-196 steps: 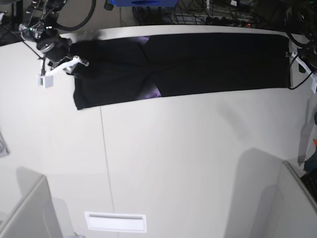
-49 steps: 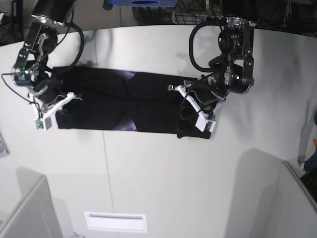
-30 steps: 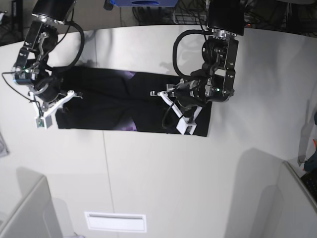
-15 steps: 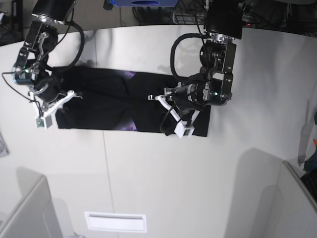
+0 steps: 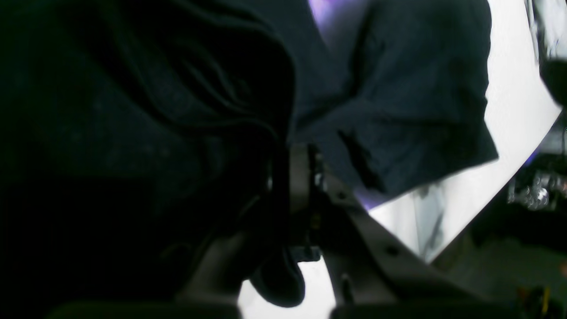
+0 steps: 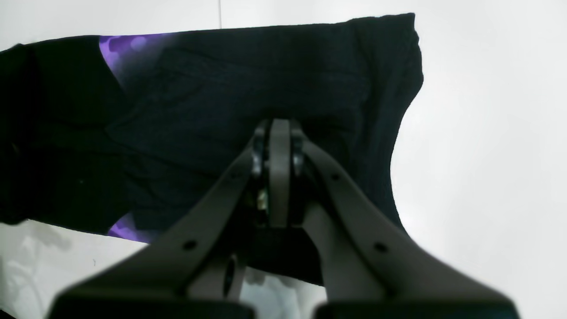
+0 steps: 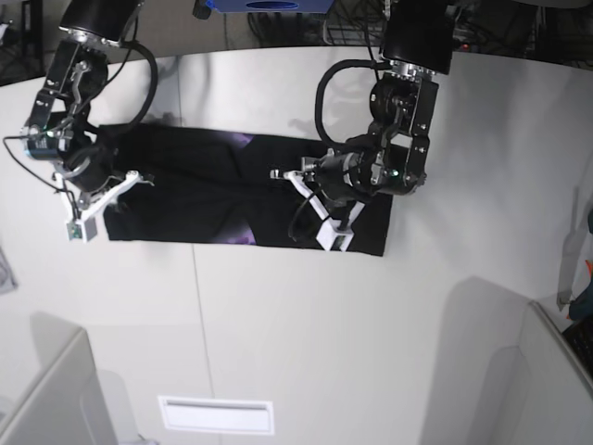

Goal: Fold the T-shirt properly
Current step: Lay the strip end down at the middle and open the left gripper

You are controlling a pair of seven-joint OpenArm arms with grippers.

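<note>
The black T-shirt (image 7: 204, 199) lies as a long strip on the white table (image 7: 306, 343), with bits of purple print (image 7: 243, 235) showing at its folds. My left gripper (image 7: 315, 206) is shut on the shirt's right end and holds it doubled back over the strip. In the left wrist view (image 5: 301, 177) black cloth (image 5: 398, 88) drapes over the jaws. My right gripper (image 7: 102, 199) is shut on the shirt's left end. In the right wrist view (image 6: 272, 133) its closed tips sit on the black cloth (image 6: 266, 66).
Grey partitions stand at the lower left (image 7: 46, 399) and lower right (image 7: 547, 380). A white rectangular plate (image 7: 216, 414) sits near the table's front edge. Cables (image 7: 371, 28) and a blue box (image 7: 269, 5) lie behind the far edge.
My left gripper has carried the shirt's right end leftward over the strip, so the strip is now shorter. My right gripper has stayed on the left end.
</note>
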